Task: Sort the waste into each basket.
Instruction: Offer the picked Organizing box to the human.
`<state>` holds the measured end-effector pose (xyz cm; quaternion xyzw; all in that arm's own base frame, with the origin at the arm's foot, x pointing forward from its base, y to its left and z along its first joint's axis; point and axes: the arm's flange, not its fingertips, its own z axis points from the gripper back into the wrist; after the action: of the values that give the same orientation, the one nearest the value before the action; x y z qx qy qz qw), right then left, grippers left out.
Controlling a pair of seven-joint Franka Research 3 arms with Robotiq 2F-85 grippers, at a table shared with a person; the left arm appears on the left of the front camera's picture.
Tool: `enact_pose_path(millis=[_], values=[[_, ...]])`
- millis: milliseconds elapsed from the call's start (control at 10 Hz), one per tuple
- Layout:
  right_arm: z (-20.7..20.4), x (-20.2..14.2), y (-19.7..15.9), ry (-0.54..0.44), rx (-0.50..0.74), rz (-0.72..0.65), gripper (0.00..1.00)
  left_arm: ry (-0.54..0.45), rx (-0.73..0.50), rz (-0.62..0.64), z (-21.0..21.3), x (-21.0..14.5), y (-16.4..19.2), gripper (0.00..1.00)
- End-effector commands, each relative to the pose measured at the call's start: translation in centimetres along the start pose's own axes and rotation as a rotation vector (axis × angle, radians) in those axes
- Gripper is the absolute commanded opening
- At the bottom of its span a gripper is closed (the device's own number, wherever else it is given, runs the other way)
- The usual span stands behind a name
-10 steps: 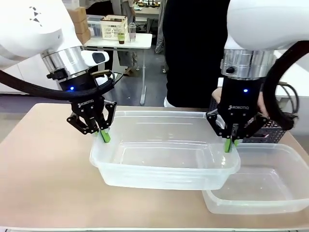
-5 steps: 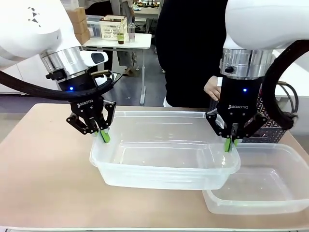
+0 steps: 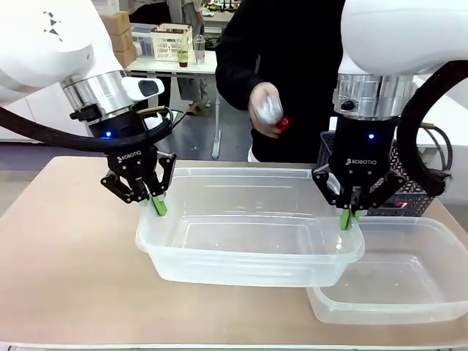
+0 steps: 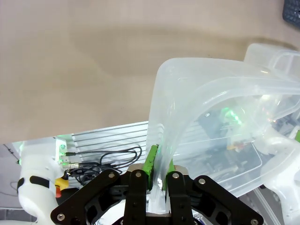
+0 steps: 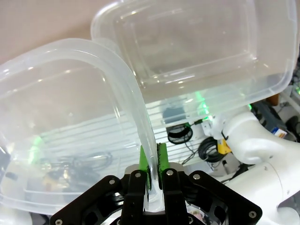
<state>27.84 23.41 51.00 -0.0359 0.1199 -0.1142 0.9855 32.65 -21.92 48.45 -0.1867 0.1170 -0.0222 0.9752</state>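
Together end effectors (image 3: 158, 207) (image 3: 345, 219) clamp tub (image 3: 241, 259) rim

The left arm (image 3: 44, 51) and right arm (image 3: 409, 29) are white with silver rings; the left gripper (image 3: 159, 207) and right gripper (image 3: 346, 219) are black, green-padded.

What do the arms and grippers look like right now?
The left arm and right arm are white, with silver wrist rings and a blue light. The left gripper and right gripper are black, printed ROBOTIQ, with green pads on the jaws. Thick black cables loop beside both.
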Motion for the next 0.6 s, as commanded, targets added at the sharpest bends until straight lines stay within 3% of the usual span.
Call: enact_pose_path(millis=[0, 500], values=[[-0.11, 0.42, 0.13, 0.007, -0.009, -0.008, 0.09, -0.012, -0.048, 0.009, 0.74, -0.48, -0.08, 0.07], [-0.11, 0.42, 0.13, 0.007, -0.009, -0.008, 0.09, -0.012, -0.048, 0.009, 0.74, -0.48, -0.08, 0.07]])
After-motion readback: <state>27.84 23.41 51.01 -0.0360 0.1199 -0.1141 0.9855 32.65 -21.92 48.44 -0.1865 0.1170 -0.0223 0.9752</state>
